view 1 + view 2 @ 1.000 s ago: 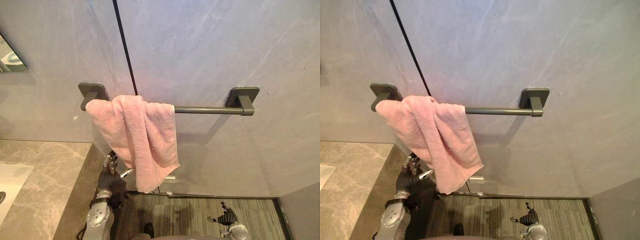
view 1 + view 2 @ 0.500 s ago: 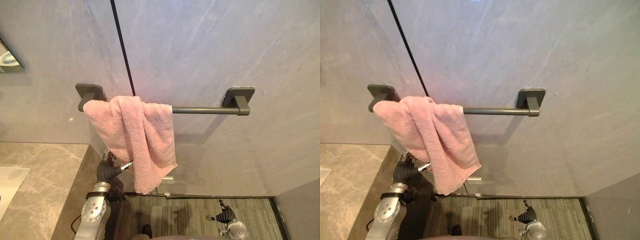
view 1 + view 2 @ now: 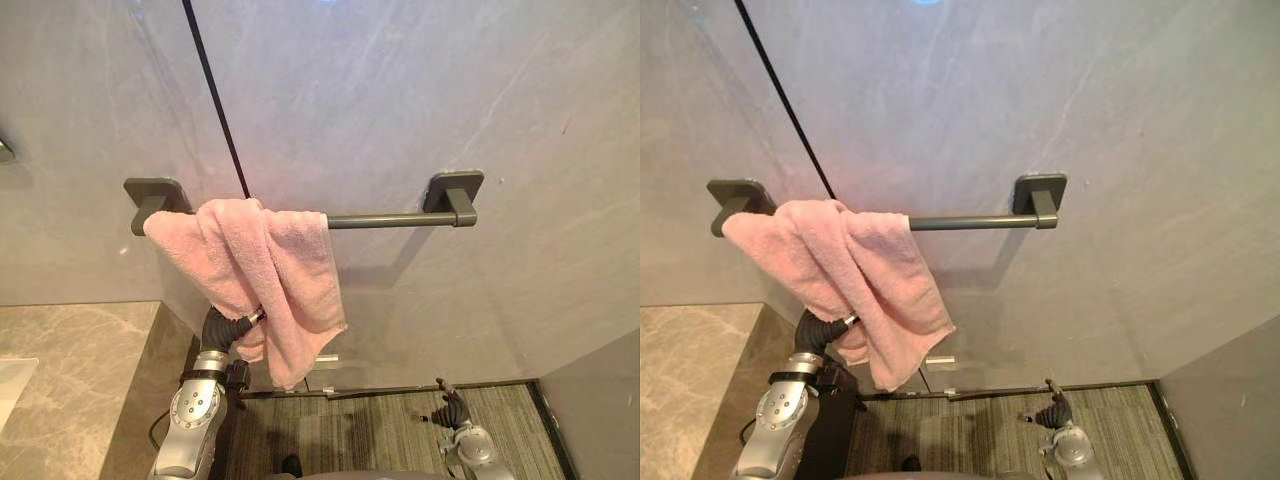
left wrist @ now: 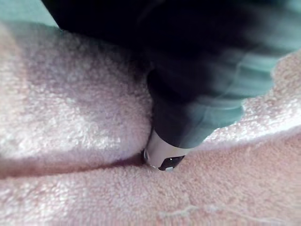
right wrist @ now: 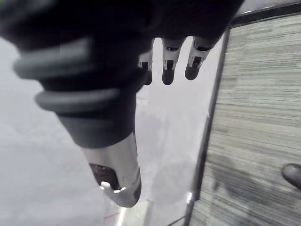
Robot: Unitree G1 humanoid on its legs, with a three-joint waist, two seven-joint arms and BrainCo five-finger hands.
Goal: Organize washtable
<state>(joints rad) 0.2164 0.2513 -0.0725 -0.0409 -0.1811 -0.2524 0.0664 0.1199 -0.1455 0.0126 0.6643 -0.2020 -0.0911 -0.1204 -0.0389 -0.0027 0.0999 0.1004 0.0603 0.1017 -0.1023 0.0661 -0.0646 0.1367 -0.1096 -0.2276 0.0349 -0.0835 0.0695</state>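
Note:
A pink towel (image 3: 262,272) hangs bunched over the left end of a dark wall bar (image 3: 386,219). My left hand (image 3: 229,327) reaches up from below into the towel's lower left fold. Its fingers are buried in the cloth. In the left wrist view its thumb (image 4: 162,156) presses into a crease of the towel (image 4: 70,117), which wraps round the hand. My right hand (image 3: 452,407) hangs low by the floor at the lower right, away from the towel. Its fingers (image 5: 168,69) are straight and hold nothing.
A marble counter (image 3: 70,370) lies at the lower left, close beside my left arm. The grey wall has a black vertical seam (image 3: 215,100) just behind the towel. Striped floor (image 3: 380,430) runs below the bar, whose right half is bare.
My left hand has risen from below the towel into its lower left fold and curled there. The camera has shifted. The right hand stays low.

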